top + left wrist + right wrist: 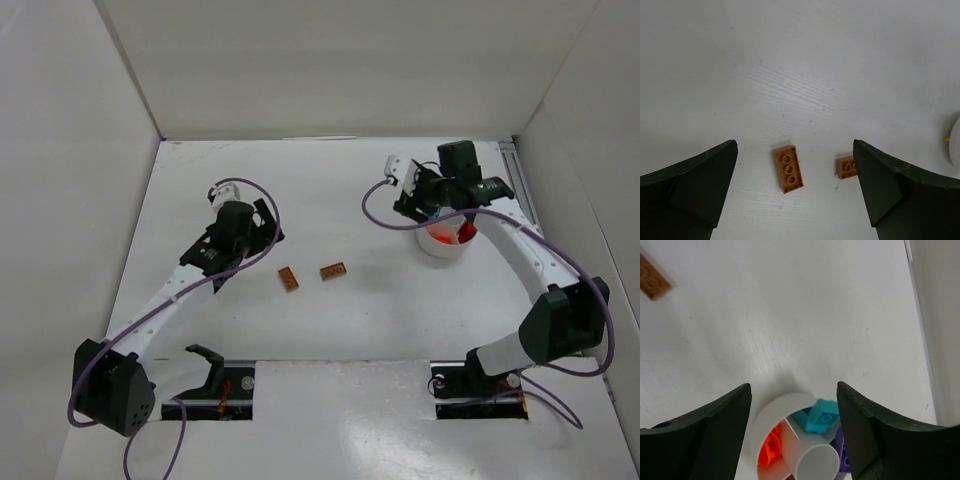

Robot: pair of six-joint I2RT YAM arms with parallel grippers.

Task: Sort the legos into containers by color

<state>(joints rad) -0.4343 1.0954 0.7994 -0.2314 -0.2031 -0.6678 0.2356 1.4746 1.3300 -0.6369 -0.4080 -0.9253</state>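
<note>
Two brown legos lie mid-table: one brick [289, 279] [788, 168] and a second [333, 270] [846, 167] partly behind my left gripper's right finger. My left gripper [268, 232] [794, 146] hovers open just short of them, nothing between its fingers. The white round container [445, 240] [775, 412] has inner dividers. It holds teal legos [817, 417], orange pieces [769, 452] and a purple brick [842, 452] in separate sections. My right gripper [435, 215] [793, 386] hangs open directly above it, holding nothing.
White walls enclose the table on the left, back and right. The container's rim [955, 145] shows at the right edge of the left wrist view. A brown brick [652, 282] shows at the top left of the right wrist view.
</note>
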